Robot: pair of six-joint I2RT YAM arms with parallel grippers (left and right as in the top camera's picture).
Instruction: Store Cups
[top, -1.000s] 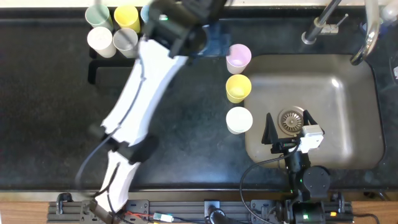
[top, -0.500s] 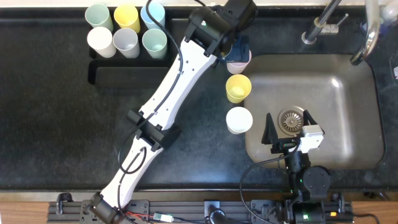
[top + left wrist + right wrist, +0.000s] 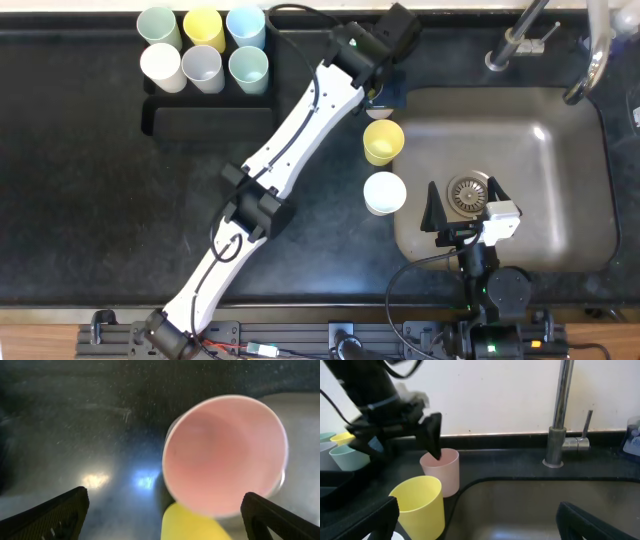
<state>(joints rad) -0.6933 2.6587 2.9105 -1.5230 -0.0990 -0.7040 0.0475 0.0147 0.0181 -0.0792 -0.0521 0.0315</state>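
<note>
A pink cup [image 3: 225, 455] stands on the dark counter at the sink's corner, next to a yellow cup [image 3: 195, 522]. My left gripper [image 3: 165, 499] hovers open just above the pink cup [image 3: 442, 472], one finger on each side of the rim and touching nothing. From the right wrist view the left gripper [image 3: 432, 435] hangs over the cup's rim. The yellow cup [image 3: 383, 141] and a white cup [image 3: 384, 192] stand in a row along the sink's left edge. Several cups stand in a black tray [image 3: 200, 118] at the back left. My right gripper [image 3: 462, 205] rests open over the sink.
The steel sink [image 3: 540, 150] takes up the right side, with a drain [image 3: 468, 192] and a faucet [image 3: 560, 415] behind it. The tray's front strip is bare. Dark counter [image 3: 120, 220] lies open at the left and middle.
My left arm has swung right from the tray to above the pink cup, leaving a mint cup standing in the tray. The right arm has not moved.
</note>
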